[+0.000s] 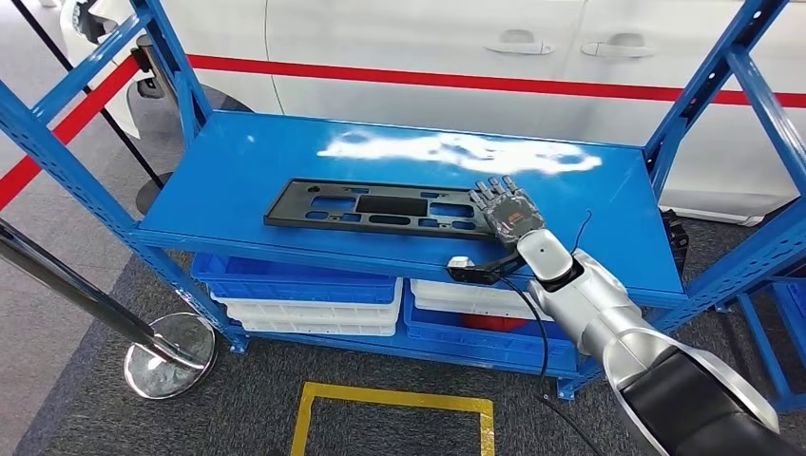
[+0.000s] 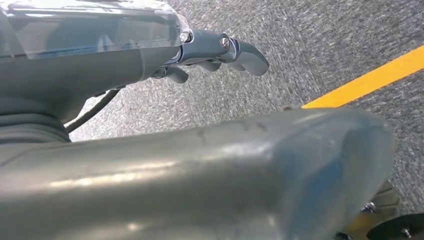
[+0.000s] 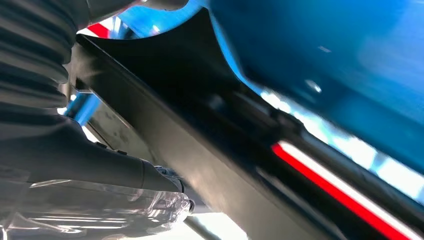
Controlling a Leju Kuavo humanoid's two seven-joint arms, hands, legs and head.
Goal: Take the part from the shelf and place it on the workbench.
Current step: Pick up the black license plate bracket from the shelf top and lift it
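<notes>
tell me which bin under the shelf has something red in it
The blue bin at the lower right, below the right hand; a red thing shows over its front wall. The other bins show no red.

Flat black slotted plastic part (image 1: 375, 208) on the blue metal shelf (image 1: 238, 157), right hand (image 1: 507, 206) at its right end, stacked plastic bins (image 1: 304, 294) below.

A blue metal shelf unit (image 1: 238, 157) with slanted uprights stands on grey speckled carpet (image 1: 86, 313); its glossy top deck carries a white glare of overhead light, and its lower level holds stacked blue and white bins (image 1: 304, 294). Behind it is the side of a white car (image 1: 428, 43) with two door handles, crossed by a red barrier belt (image 1: 456, 81). A chrome stanchion base (image 1: 171, 353) rests at the left, and a yellow floor marking (image 1: 394, 404) lies in front.
</notes>
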